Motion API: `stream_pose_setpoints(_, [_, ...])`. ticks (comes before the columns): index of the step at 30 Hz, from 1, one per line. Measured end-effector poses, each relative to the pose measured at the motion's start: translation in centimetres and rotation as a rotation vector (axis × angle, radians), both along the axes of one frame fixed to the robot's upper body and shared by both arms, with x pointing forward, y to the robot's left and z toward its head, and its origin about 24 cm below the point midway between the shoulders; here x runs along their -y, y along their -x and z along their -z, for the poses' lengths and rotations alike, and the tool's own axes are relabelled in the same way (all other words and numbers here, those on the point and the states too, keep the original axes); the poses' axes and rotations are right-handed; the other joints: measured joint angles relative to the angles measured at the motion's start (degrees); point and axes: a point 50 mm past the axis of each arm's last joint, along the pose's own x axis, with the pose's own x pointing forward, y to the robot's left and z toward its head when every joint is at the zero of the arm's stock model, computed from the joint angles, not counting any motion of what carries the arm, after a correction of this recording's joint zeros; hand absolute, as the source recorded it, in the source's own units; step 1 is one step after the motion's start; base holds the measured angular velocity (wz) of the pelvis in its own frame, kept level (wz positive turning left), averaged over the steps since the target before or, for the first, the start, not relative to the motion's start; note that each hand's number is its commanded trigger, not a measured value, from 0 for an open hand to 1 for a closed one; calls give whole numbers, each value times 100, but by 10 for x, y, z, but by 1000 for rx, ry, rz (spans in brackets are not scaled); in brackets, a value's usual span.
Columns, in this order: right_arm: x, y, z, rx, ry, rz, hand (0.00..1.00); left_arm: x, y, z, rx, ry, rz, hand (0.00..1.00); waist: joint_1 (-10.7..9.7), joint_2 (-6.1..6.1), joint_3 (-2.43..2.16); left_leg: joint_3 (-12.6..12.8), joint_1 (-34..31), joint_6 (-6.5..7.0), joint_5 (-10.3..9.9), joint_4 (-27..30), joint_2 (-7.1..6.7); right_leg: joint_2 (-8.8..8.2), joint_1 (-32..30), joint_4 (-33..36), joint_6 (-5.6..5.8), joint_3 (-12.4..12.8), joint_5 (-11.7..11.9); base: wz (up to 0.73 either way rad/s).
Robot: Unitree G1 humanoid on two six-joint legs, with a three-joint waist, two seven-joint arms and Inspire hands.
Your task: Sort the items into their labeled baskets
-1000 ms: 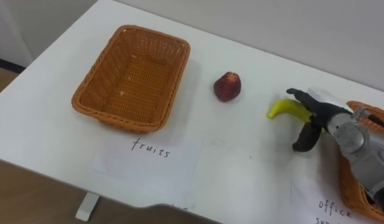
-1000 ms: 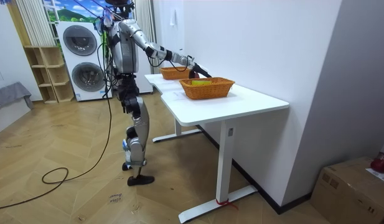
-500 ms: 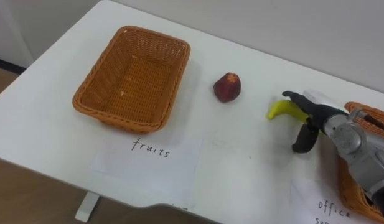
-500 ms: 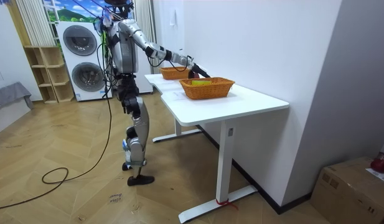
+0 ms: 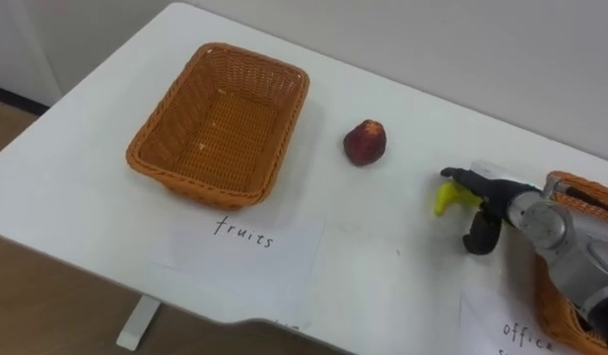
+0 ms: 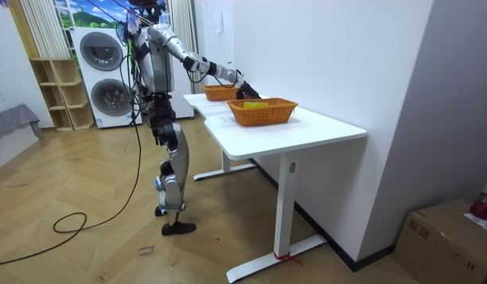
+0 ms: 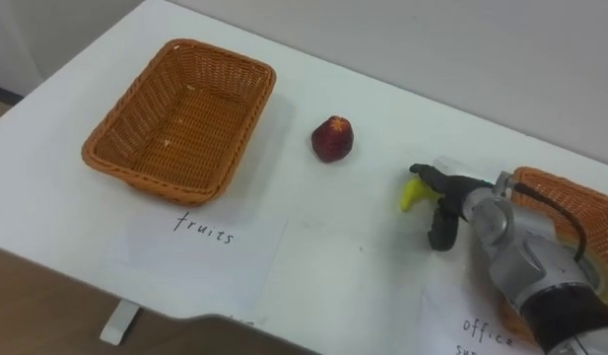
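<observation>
A yellow banana [image 5: 445,198] lies on the white table [image 5: 382,266] right of centre. My right hand [image 5: 496,195] is over it from the right: the dark fingers [image 5: 459,177] stretch across its top, and the thumb [image 5: 479,237] points down at the table just beside it, so the hand is open. A red apple [image 5: 365,143] rests alone mid-table. The empty fruit basket [image 5: 221,123], brown wicker, stands at the left. The office basket [image 5: 583,189] is at the right edge behind my forearm. In the room view I stand at the table's long side with the right arm [image 6: 215,72] reaching over it.
A paper label [image 5: 239,242] lies in front of the fruit basket and another [image 5: 501,330] in front of the office basket. The near table edge [image 5: 106,281] runs across the lower left, with floor below. A wall stands behind the table.
My right hand has come down over the banana and covers more of it. Hand and banana now sit a little nearer the front. The view itself shifted slightly.
</observation>
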Motion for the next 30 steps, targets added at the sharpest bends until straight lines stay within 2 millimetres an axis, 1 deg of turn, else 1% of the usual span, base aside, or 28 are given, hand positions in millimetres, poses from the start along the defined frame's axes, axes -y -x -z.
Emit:
stream_pose_setpoints(7, [-1,0,-1,-16,6,-12,0,0,-4,0,11,1,4,0,1,-55,21,-9,-3,0,0,17,0,-1,-7,-2,2,-5,2,0])
stream_pose_setpoints(11, [-1,0,-1,-19,3,-11,0,1,-8,-1,29,2,10,0,1,-57,21,-16,2,0,0,16,-1,1,-1,-5,3,-4,2,0])
stream_pose_setpoints(20, [-1,0,-1,-28,11,-17,0,2,-10,-1,32,26,16,0,2,-43,30,-16,40,0,0,9,0,2,37,-12,3,9,2,0])
stream_pose_setpoints(22, [-1,0,0,-31,16,-20,100,2,-10,0,31,28,16,0,2,-40,30,-16,42,0,0,13,1,3,40,-13,3,9,2,0])
stream_pose_setpoints(27, [-2,-1,-2,-18,35,-30,100,2,-10,0,31,32,16,0,2,-26,33,-16,45,0,0,20,1,3,45,-12,3,20,2,0])
stream_pose_setpoints(30, [-2,-2,-5,18,36,-25,100,3,-10,0,34,43,20,0,4,-2,27,-17,47,0,0,24,0,2,51,-14,3,19,2,0])
